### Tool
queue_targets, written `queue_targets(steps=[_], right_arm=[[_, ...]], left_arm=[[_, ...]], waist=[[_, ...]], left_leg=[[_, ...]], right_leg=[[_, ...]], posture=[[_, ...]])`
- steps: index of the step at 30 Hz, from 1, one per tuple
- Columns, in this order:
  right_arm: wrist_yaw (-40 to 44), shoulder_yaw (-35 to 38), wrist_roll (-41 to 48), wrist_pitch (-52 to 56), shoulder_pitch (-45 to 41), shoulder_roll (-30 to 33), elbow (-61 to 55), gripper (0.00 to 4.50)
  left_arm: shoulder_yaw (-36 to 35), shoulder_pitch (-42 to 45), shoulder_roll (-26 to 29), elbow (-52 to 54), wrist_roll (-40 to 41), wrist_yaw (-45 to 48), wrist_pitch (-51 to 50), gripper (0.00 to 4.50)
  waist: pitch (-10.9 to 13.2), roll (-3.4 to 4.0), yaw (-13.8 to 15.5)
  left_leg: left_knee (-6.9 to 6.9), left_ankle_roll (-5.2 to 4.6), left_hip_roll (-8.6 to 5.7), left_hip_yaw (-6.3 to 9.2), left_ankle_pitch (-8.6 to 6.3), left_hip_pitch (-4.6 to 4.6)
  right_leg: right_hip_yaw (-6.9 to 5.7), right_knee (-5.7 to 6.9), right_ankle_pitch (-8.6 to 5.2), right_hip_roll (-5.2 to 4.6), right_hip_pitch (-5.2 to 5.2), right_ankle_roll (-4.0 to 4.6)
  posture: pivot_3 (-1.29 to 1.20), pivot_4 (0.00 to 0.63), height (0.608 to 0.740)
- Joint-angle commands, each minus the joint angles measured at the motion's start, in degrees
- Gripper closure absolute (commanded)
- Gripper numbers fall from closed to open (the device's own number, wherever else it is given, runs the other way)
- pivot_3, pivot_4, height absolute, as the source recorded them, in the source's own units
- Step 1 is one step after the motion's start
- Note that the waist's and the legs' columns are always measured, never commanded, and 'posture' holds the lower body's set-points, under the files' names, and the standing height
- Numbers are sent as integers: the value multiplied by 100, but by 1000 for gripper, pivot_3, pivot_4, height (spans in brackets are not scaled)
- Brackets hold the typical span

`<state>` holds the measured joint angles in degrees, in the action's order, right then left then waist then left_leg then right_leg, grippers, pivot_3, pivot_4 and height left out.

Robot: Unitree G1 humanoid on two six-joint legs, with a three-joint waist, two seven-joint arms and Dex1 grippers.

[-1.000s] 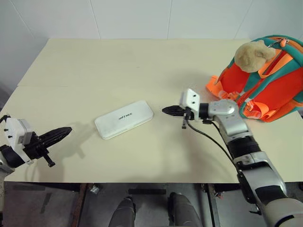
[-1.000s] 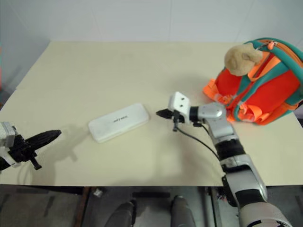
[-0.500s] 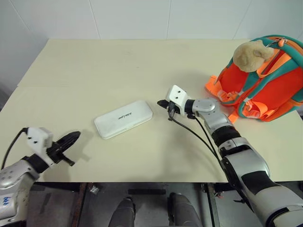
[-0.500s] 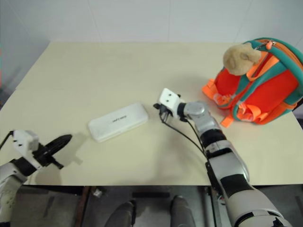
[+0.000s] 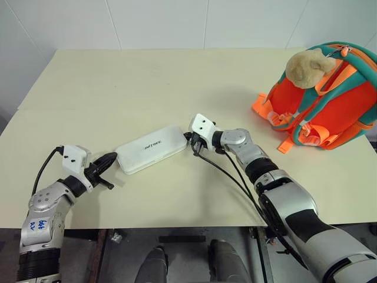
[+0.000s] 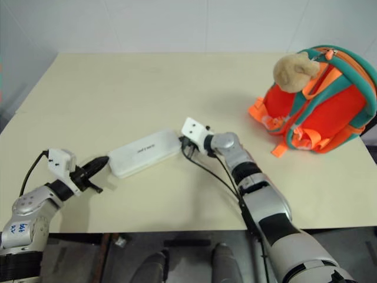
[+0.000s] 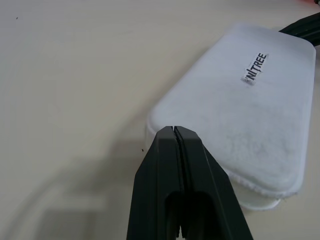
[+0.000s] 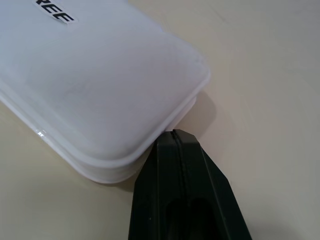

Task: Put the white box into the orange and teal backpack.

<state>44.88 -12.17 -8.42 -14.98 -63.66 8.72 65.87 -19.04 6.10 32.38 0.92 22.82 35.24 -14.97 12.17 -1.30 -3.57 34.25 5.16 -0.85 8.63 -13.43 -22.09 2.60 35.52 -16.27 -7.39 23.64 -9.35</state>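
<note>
White box (image 5: 154, 148) lies flat on the tabletop (image 5: 147, 82), mid-front, long axis slanted, lettering up. Backpack (image 5: 330, 100) stands at the far right edge, well apart from the box, plush toy (image 5: 307, 66) on its top.

Left claw (image 5: 109, 160) clenched, empty, tip right at the box's left short end. Right claw (image 5: 190, 137) clenched too, holding nothing, tip at the opposite short end; wrist view puts it at the rounded corner, touching or just about.

Handling guess: rigid hard-shell case, smooth plastic, probably light and slippery. Low flat sides with a seam lip around the middle, little for one claw to bite. Both claws shut at opposite ends reads as a two-sided squeeze, pressing inward on the short ends. Risk: the box pivots or pops out if the pushes aren't in line; rounded corners make that likelier. Press on the flat middle of each end, not the corners.
</note>
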Motion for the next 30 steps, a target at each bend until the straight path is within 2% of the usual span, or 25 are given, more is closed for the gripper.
queue_targets(steps=[1, 9, 14, 22, 30], right_arm=[[305, 80, 140, 18, 75, 15, -400, 4489], [541, 86, 178, 231, 418, 140, -892, 4489], [538, 88, 180, 295, 450, 108, -941, 4489], [567, 71, 198, 357, 444, 14, -1018, 4489], [622, 76, 204, 442, 461, 48, -1146, 4489]], left_arm=[[-11, -17, -2, -5, -19, 14, 82, 4465], [-672, -285, 71, 439, 332, -149, 70, 4465], [-771, -285, 154, 521, 252, -305, -32, 4465], [-396, -106, 64, 205, -2, -604, -360, 4465], [203, 475, -256, -311, -253, -803, -465, 4465]], waist=[[0, 0, -1], [0, 0, -53], [0, 0, -52], [0, 0, -58], [-1, -2, -32]], left_leg=[[0, 1, 0, 0, 0, 0], [-1, 1, 3, 0, 0, 0], [0, 3, 2, 0, 1, 1], [0, 2, 2, 0, 1, 0], [0, 4, 2, 2, 2, 0]], right_leg=[[0, 1, 0, 0, 0, 0], [1, 1, 0, 2, 1, 0], [1, 2, 0, 2, 0, 1], [1, 1, 1, 3, 0, 1], [1, 2, 1, 4, 0, 0]], posture=[[0, 150, 740], [0, 150, 740], [0, 150, 740], [0, 150, 740], [0, 150, 740]])
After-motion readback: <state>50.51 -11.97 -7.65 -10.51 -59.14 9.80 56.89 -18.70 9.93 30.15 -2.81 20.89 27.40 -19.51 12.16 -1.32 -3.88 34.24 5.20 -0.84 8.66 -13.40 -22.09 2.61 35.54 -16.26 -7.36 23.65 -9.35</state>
